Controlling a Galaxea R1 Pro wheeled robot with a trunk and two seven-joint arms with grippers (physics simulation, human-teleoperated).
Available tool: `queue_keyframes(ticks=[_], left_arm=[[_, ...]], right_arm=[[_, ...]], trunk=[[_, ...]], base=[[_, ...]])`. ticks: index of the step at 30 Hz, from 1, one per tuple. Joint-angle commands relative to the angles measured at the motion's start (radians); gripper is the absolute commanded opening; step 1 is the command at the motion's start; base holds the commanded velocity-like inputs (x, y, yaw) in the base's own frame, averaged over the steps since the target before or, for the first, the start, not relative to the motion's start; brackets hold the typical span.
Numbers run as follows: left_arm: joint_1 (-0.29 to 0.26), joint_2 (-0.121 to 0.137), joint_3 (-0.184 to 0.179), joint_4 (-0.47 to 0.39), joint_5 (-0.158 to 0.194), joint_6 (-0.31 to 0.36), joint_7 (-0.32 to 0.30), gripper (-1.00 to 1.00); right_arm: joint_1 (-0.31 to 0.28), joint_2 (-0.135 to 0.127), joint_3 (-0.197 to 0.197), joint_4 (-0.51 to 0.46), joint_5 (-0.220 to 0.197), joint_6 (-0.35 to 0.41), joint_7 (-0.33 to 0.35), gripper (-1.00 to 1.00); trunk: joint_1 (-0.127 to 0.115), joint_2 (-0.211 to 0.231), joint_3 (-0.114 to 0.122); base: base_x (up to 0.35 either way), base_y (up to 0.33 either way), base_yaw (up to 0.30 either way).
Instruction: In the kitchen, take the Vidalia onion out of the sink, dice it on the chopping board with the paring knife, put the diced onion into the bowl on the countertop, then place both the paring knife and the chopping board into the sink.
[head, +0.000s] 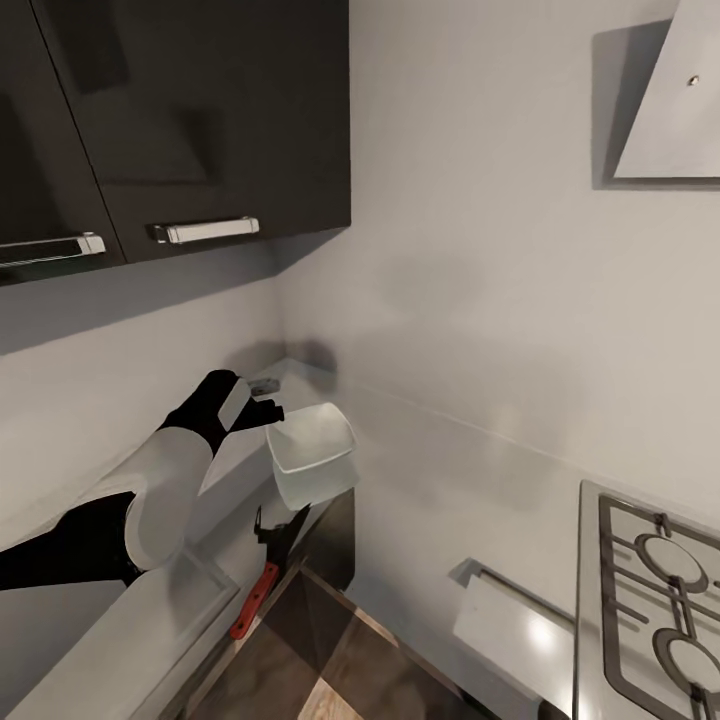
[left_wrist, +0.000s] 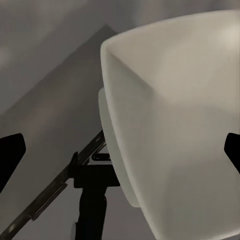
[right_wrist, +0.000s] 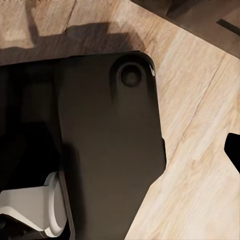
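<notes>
Left gripper (head: 268, 402) sat at the rim of the white bowl (head: 312, 452) near the countertop (head: 450, 470) corner, fingers (left_wrist: 10, 155) spread wide apart around it, grip contact unclear. Paring knife (head: 255, 598) with red handle lay below the bowl. Right gripper's state could not be told; its wrist view faced the dark robot base (right_wrist: 100, 150) and wood floor (right_wrist: 200, 165)

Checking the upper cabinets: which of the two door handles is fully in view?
The right-hand cabinet handle, a whole silver bar on the door nearer the corner. The left-hand handle is cut off by the picture's edge.
</notes>
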Motion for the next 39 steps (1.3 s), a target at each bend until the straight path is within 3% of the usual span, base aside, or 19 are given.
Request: queue_keyframes(ticks=[1, 24, 39], left_arm=[[-0.001, -0.001, 0.006, -0.001, 0.001, 0.004, 0.004, 1.00], [-0.001, -0.001, 0.007, 0.000, 0.003, 0.005, -0.001, 1.00], [0.015, -0.002, 0.007, 0.003, 0.005, 0.005, -0.005, 1.00]], right_arm=[[0.000, 0.001, -0.004, -0.002, 0.001, -0.002, 0.000, 1.00], [0.000, 0.001, -0.005, -0.003, 0.018, 0.000, -0.002, 1.00], [0.000, 0.001, -0.005, -0.003, 0.018, 0.000, -0.002, 1.00]], trunk=[[0.001, -0.002, -0.002], [0.001, -0.002, -0.002], [0.001, -0.002, -0.023]], base=[[0.000, 0.000, 0.000], [0.000, 0.000, 0.000], [0.000, 0.000, 0.000]])
